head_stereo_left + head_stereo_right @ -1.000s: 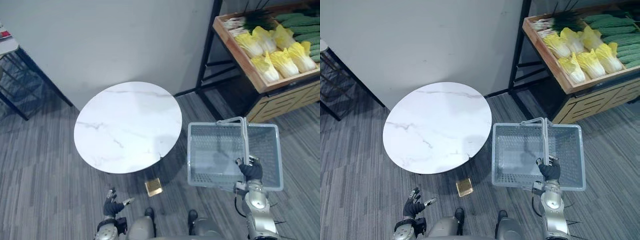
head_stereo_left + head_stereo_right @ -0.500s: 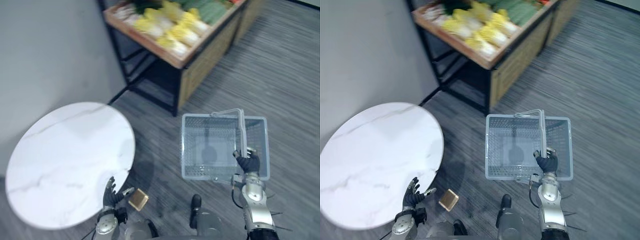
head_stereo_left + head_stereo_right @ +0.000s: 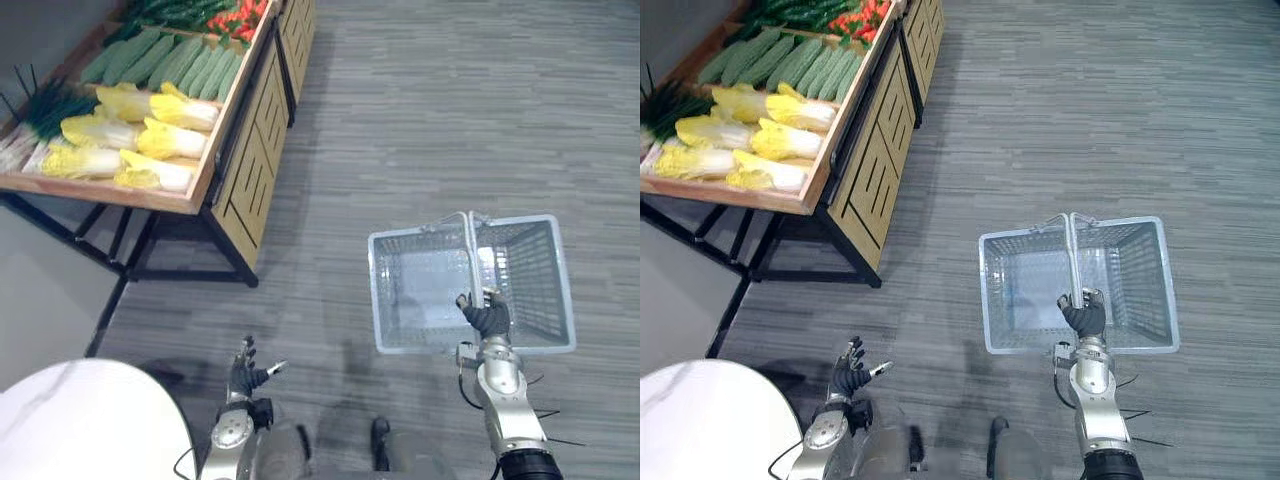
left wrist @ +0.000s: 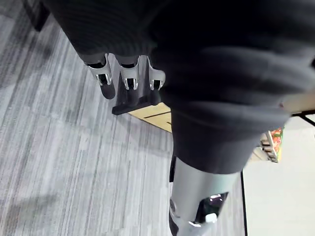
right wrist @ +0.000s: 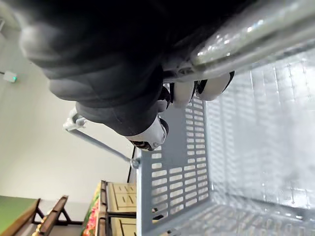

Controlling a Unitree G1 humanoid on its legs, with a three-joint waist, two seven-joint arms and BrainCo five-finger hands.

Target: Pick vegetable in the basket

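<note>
Right hand [image 3: 488, 318], fingers curled round the handle [image 3: 470, 255], carries the basket [image 3: 530, 280], which hangs just beneath and ahead of it. Left hand [image 3: 245, 372], fingers spread and relaxed, holds nothing. Vegetables [image 3: 150, 132] lie on the stand [image 3: 250, 170], well apart from both hands, ahead-left of the left hand.

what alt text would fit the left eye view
The robot's right hand grips the handle of an empty grey basket over the grey floor. Its left hand hangs open, and a wooden stand upper left holds cabbages and cucumbers.
</note>
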